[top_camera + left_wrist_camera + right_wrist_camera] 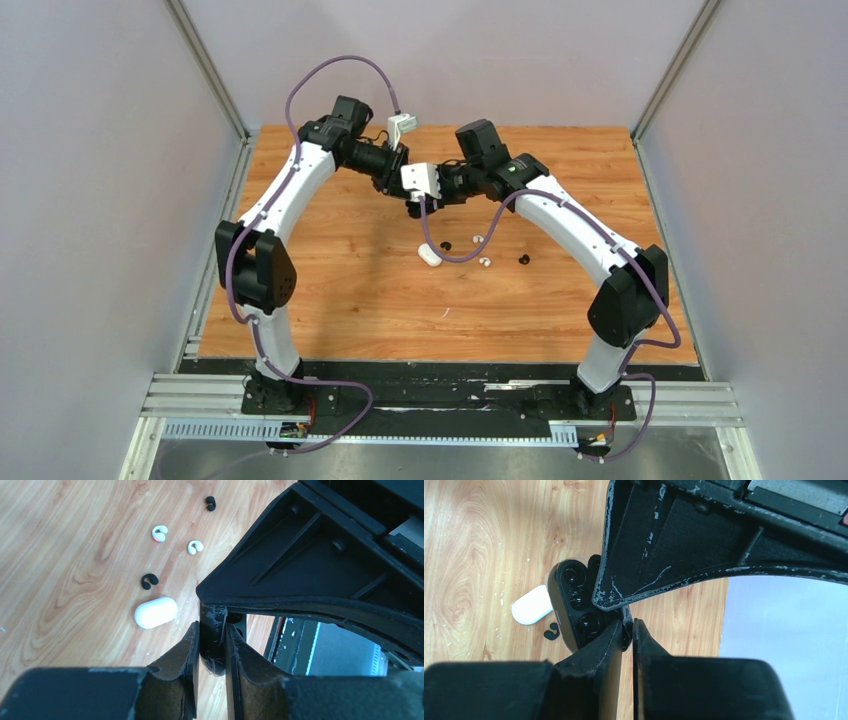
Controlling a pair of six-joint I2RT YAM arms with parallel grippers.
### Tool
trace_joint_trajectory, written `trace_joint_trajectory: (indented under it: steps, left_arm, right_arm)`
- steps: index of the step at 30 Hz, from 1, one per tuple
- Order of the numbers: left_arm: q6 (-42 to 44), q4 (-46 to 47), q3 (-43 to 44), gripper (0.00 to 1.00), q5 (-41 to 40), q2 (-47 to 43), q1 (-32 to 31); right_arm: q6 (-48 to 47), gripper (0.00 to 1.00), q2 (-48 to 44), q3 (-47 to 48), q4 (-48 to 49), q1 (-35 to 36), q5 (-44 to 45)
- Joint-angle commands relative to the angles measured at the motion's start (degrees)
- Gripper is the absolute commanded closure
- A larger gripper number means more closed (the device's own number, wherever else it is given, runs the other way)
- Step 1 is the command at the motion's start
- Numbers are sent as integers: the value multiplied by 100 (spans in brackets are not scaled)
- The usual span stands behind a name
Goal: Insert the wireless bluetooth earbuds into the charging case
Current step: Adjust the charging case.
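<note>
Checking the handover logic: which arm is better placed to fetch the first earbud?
Right, probably. The left gripper already pinches the black charging case by its edge, and the loose earbuds lie toward the right arm and its side.

Four earbuds (160,532) loose — black case (574,600) open

The wooden table (330,290) carries a closed white charging case (156,612), a black earbud (149,581) just beside it, and two white earbuds (159,532) and another black earbud (211,503) farther off.

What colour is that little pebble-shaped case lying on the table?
The case is white, clearest in the left wrist view.
</note>
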Motion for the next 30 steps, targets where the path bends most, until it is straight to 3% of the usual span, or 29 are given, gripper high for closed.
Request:
trace_joint_trajectory:
  steps: [1,6,14,17,23,30]
  left_arm:
    - [145,368,-8,100,-43,-376,-27]
    - [335,384,-40,100,-267,-456,-27]
    - [566,723,-333,100,-859,-680,-19]
    - [747,925,-569,100,-1050,-882,-18]
    - [1374,1462,-1350,100,-1026,-1536,-22]
    - [2123,1786,-1726,100,-1035,-2094,-67]
  right_arm:
    - [146,87,-115,211,403,41,-41]
    - [304,76,-245,248,517,31,220]
    - [777,68,-643,232,660,-65,462]
    - [1248,66,-1004,-62,686,-311,390]
    - [3059,55,-1749,-1057,769,-1385,-234]
    - [3566,54,-1874,-1919,858,-1756,-160]
